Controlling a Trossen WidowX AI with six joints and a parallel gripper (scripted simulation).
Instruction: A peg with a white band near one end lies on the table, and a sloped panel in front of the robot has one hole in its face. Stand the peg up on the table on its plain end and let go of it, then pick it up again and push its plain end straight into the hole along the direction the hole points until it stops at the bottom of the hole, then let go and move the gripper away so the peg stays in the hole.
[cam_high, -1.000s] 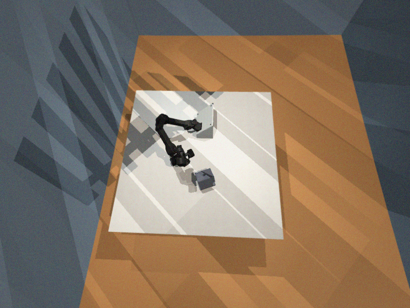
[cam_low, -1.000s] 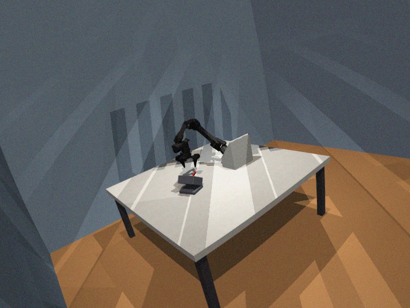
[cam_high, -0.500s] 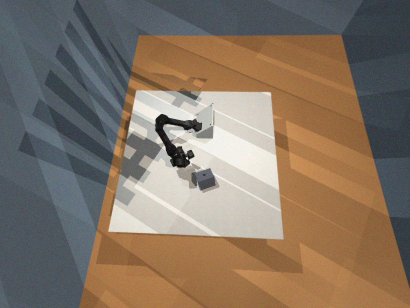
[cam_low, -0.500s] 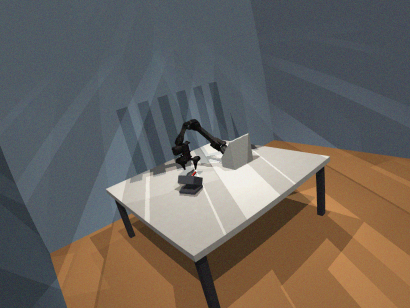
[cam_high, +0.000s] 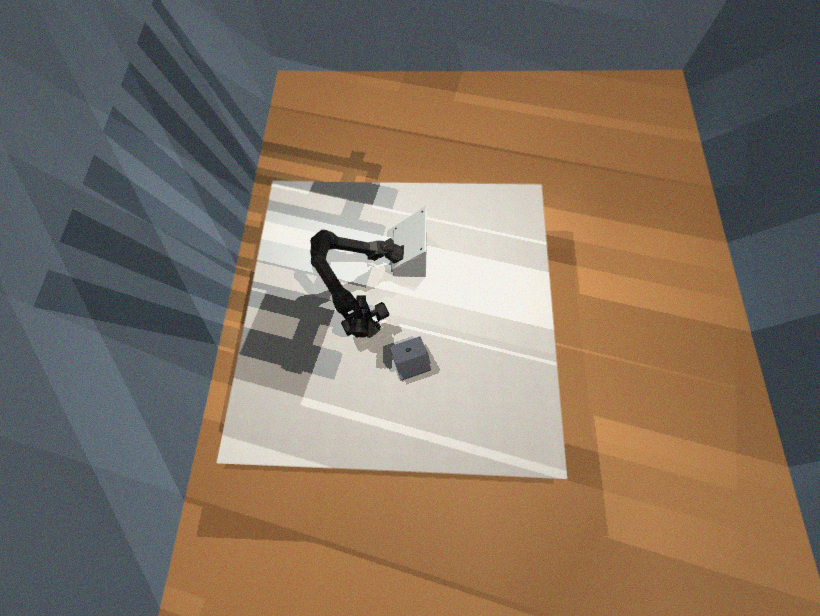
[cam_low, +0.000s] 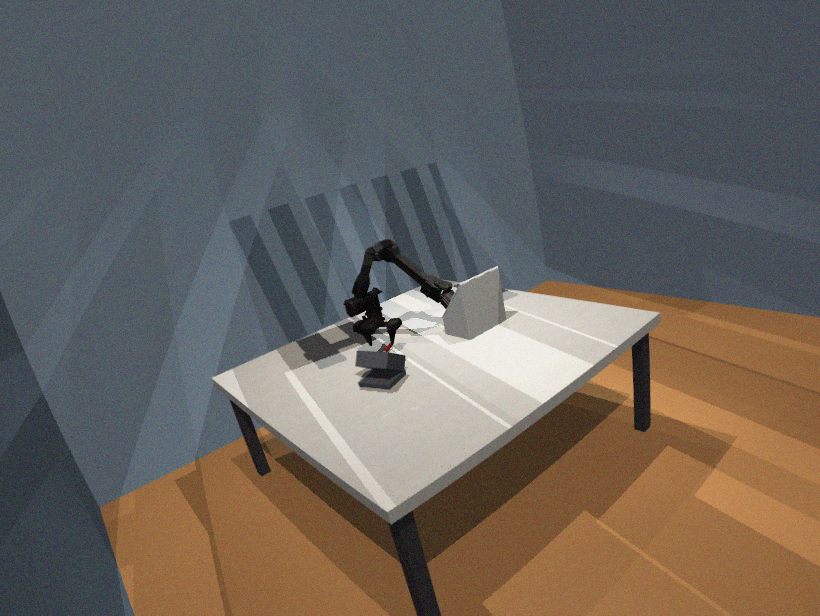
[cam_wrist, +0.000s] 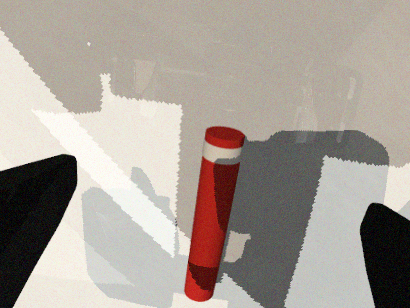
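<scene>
The red peg (cam_low: 388, 348) (cam_wrist: 210, 210) lies on its side on the table, its white-banded end at the top in the wrist view and its plain end at the bottom. The arm hides it in the top view. My gripper (cam_low: 381, 343) (cam_wrist: 224, 196) is open and empty above the peg; in the wrist view the peg shows between the two black fingers, which do not touch it. The dark grey sloped panel (cam_high: 414, 361) (cam_low: 379, 360) stands beside the gripper. Its one hole (cam_high: 408, 349) shows in its face in the top view.
A tall pale wedge-shaped board (cam_high: 412, 235) (cam_low: 478, 305) stands close by the arm's base. The white table (cam_high: 464, 424) (cam_low: 410, 437) carries everything, and its edges lie well away from the gripper. Shadows and light stripes cross the table top.
</scene>
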